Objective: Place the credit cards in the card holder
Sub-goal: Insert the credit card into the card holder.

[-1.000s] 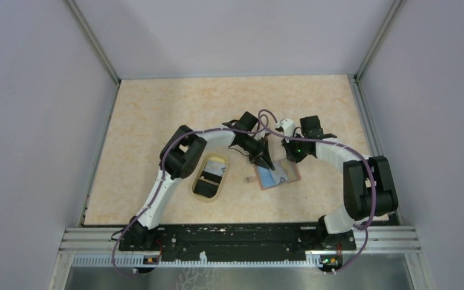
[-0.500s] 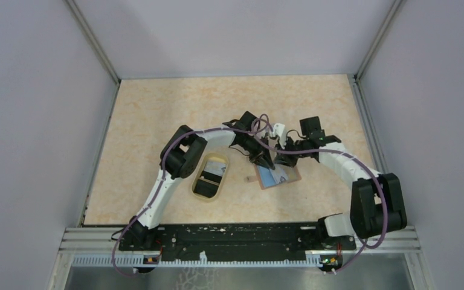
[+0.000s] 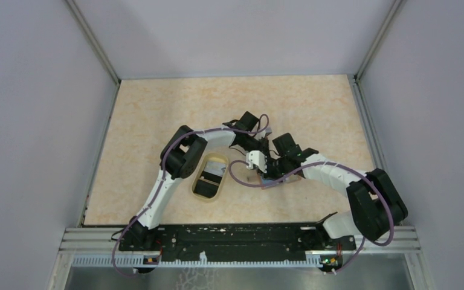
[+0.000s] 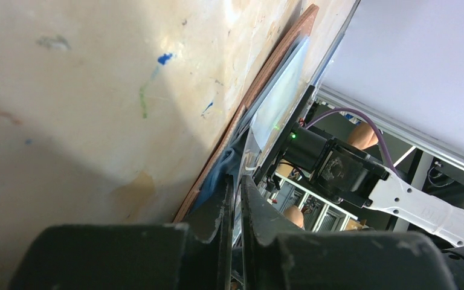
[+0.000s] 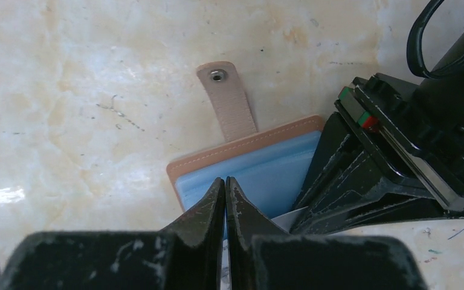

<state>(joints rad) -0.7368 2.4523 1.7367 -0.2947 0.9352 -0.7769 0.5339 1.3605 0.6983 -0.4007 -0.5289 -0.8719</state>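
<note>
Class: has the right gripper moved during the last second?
Yes. The right gripper has swung left, nearer the dish, and is now over the card holder.

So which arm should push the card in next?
Probably the left. The left gripper sits at the card holder, right by a white credit card, while the shut right gripper is still moving just over the blue lining.

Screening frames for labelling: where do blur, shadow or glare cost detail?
Left wrist view: the black left pincer is blurred, and a broad shadow dims the beige marbled tabletop. Right wrist view: the right pincer is soft, the pinkish-tan leather card holder sharp, with glare patches at left. Top external view: evenly lit.
</note>
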